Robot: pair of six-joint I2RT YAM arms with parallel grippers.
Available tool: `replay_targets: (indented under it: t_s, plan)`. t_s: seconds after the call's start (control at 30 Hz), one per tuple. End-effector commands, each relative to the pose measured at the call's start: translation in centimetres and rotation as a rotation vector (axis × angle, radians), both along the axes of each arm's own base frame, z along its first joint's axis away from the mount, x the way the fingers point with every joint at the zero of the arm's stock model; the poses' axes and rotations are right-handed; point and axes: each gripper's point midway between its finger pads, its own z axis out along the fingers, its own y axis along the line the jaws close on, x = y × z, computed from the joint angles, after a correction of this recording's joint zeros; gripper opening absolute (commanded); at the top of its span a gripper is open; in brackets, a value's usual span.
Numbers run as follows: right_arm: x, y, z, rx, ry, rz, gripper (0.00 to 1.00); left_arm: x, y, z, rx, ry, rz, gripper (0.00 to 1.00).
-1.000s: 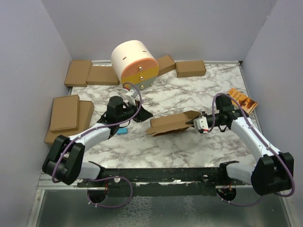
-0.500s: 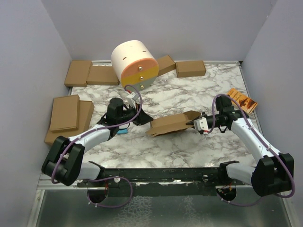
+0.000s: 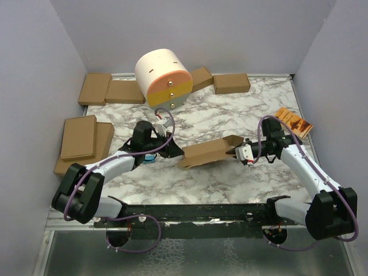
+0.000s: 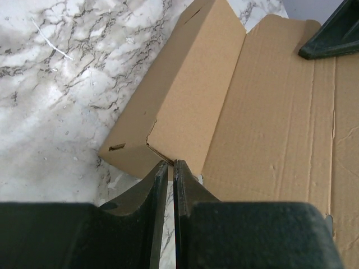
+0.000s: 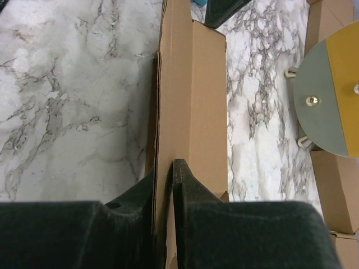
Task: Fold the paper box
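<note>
Marble-top table (image 3: 230, 115), lilac walls (image 3: 34, 69) on three sides.

- paper box (image 3: 208, 152): centre of the top view, lying between the two arms, long axis running roughly left-right and tilted slightly up to the right. It is partly folded. The left wrist view shows one long side turned up into a narrow wall section, with a flat corrugated panel open beside it. A flap stands up at its right end.
- left gripper (image 4: 169, 163): fingers nearly together, only a thin slit between them. Tips sit right at the near end corner of the folded section. Can't tell if any cardboard is actually pinched.
- right gripper (image 5: 164, 168): clamped on the box. The thin upright cardboard edge runs straight down into the gap between its fingers, at the box's right end.
- cream and orange cylinder (image 3: 164, 77): top centre, its flat yellow-and-grey face towards the arms.
- ready-made cardboard boxes (image 3: 80, 138): stacked at the left edge, with more along the back wall.
- orange booklet (image 3: 294, 122): right side, well apart from the box.
</note>
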Motion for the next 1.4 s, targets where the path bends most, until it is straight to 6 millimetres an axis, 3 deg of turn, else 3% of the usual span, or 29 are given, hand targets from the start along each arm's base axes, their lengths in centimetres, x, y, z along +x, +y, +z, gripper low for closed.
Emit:
replay_targets:
  t_s: [0.0, 0.37, 0.47, 0.57, 0.7, 0.93, 1.13, 1.3, 1.37]
  plan:
    - [-1.6, -0.3, -0.9, -0.020, 0.025, 0.018, 0.11, -0.4, -0.1, 0.1, 0.019, -0.001, -0.035, 0.13]
    - [-1.6, -0.4, -1.1, -0.022, 0.010, 0.022, 0.11, -0.4, 0.2, -0.6, 0.046, 0.020, -0.027, 0.13]
    - [-1.5, -0.4, -0.8, -0.020, 0.010, 0.020, 0.10, -0.1, 0.1, 0.0, 0.039, 0.002, -0.017, 0.13]
    - [-1.0, -0.2, -0.1, -0.005, 0.019, 0.003, 0.10, 0.8, -0.1, 2.4, -0.005, -0.056, 0.014, 0.19]
    - [0.3, 0.2, 1.4, 0.026, 0.069, -0.051, 0.07, 3.0, 0.6, 6.7, -0.035, -0.181, 0.123, 0.38]
    - [3.2, 0.9, 4.5, 0.078, 0.169, -0.131, 0.01, 5.3, 5.3, 10.5, 0.013, -0.361, 0.379, 0.52]
    - [5.3, 1.5, 7.0, 0.098, 0.295, -0.176, 0.01, 4.8, 7.9, 15.1, -0.093, -0.632, 0.491, 0.70]
    - [6.2, 1.7, 8.5, 0.082, 0.427, -0.183, 0.01, 2.8, 7.7, 18.6, -0.212, -0.856, 0.430, 0.96]
    - [6.4, 1.7, 8.6, 0.063, 0.487, -0.187, 0.01, 2.0, 7.0, 19.7, -0.266, -0.902, 0.348, 0.98]
